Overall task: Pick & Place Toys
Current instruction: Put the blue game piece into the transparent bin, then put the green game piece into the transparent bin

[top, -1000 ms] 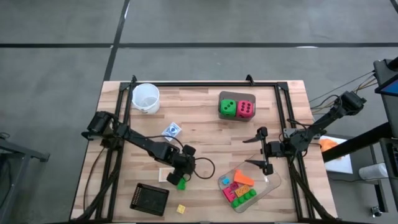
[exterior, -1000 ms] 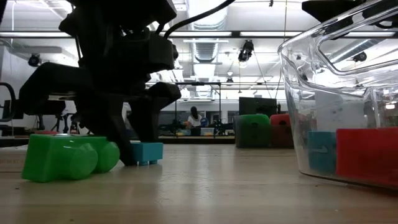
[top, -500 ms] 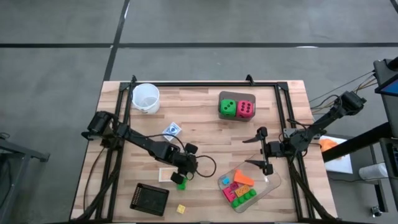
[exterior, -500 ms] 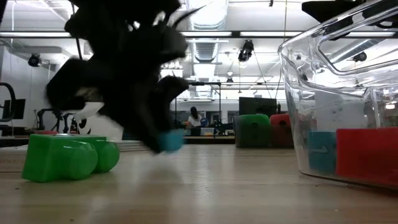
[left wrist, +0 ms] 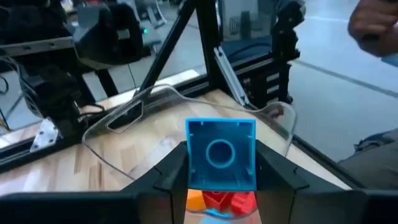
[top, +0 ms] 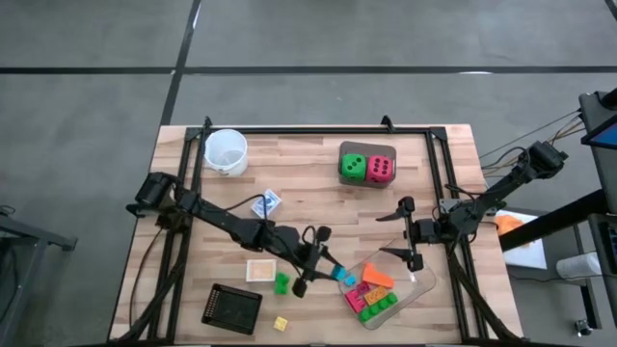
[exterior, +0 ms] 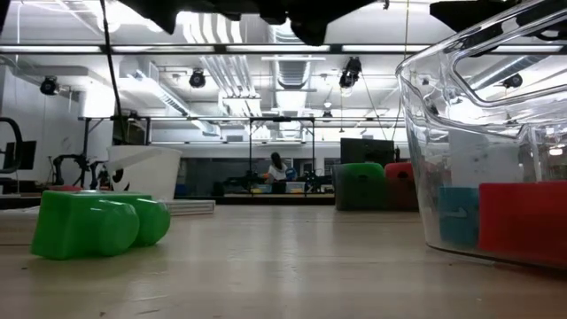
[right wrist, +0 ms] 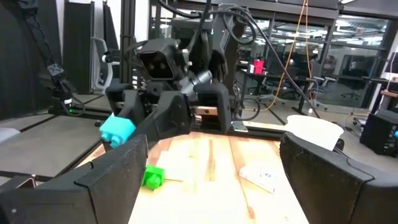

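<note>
My left gripper [top: 331, 269] is shut on a blue brick [left wrist: 221, 152] in the air at the left rim of the clear tray [top: 416, 285], which holds red, orange, green and blue bricks. The held brick also shows in the right wrist view [right wrist: 117, 129]. A green brick [top: 281, 283] lies on the table to the left of the left gripper's fingers and also shows in the low view [exterior: 89, 226]. A yellow brick [top: 281, 324] lies near the front edge. The green and pink-red dice [top: 367, 167] stand side by side at the back. My right gripper [top: 395, 234] is open and empty, just behind the tray. My left gripper pinches the blue brick by two opposite sides [left wrist: 190, 163] between its two fingers [left wrist: 171, 174]. The brick's hollow underside faces the wrist camera. The fingers come from the table's left. The brick is lifted clear of the table.
A white cup [top: 227, 150] stands at the back left. A small printed card [top: 267, 202], a pale square pad [top: 258, 270] and a black flat box [top: 231, 306] lie on the left half. A black frame [top: 318, 130] runs round the table edge.
My left gripper, shut on the blue brick, has risen from the table beside the green brick and gone toward the table's right edge, up to the tray. The blue brick is lifted clear. The green brick has stayed where it was.
</note>
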Controlling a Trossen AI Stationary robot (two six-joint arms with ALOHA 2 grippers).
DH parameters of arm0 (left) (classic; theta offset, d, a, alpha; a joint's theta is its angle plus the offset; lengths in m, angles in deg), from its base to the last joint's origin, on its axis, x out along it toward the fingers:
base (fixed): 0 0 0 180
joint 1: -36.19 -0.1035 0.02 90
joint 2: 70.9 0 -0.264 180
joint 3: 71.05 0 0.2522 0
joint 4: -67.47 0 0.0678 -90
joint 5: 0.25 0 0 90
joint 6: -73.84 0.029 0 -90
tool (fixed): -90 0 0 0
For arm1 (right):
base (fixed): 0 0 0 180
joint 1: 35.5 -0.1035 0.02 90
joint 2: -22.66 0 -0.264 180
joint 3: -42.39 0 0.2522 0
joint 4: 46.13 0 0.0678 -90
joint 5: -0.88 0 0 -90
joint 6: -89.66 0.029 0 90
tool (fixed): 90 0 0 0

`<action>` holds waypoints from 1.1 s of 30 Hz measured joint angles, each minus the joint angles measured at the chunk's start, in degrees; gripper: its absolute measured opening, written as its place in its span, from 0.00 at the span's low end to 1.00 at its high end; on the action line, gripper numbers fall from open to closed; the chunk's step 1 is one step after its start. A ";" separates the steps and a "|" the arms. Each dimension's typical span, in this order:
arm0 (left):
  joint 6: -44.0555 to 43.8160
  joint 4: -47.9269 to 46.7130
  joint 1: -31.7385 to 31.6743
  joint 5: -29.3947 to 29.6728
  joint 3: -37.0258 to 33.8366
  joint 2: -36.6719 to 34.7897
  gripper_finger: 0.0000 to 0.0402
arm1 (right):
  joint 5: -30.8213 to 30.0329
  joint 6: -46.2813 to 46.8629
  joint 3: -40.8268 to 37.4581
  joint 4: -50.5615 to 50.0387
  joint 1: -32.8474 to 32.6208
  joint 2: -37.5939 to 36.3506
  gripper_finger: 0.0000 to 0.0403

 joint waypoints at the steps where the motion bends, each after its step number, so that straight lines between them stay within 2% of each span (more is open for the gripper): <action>1: -0.02 -1.42 -0.04 0.02 1.24 0.56 0.33 | 0.00 -0.14 0.00 0.00 0.14 0.00 0.88; 11: 0.32 -16.98 0.07 -0.01 14.79 8.75 0.33 | 0.00 -0.19 0.00 -0.02 0.52 0.00 0.88; 17: 1.11 -24.25 0.04 -0.01 20.54 12.27 0.33 | 0.00 0.08 0.00 -0.39 0.49 0.07 0.88; 19: 2.27 -27.47 0.04 -0.02 21.62 12.53 0.39 | 0.00 0.10 0.00 -0.39 0.49 0.07 0.88; 23: 2.46 -29.27 0.04 0.00 21.91 12.59 0.64 | 0.00 0.08 0.00 -0.42 0.49 0.04 0.88; 26: 1.94 -29.26 0.04 -0.01 22.05 12.58 0.77 | 0.00 0.08 0.00 -0.42 0.49 0.04 0.88; 29: 1.70 -29.23 0.13 -0.01 22.05 12.52 0.81 | 0.00 0.08 0.00 -0.42 0.49 0.04 0.88; 33: 0.43 -31.02 0.93 -0.22 21.75 10.50 0.79 | 0.00 0.08 0.00 -0.42 0.49 -0.04 0.88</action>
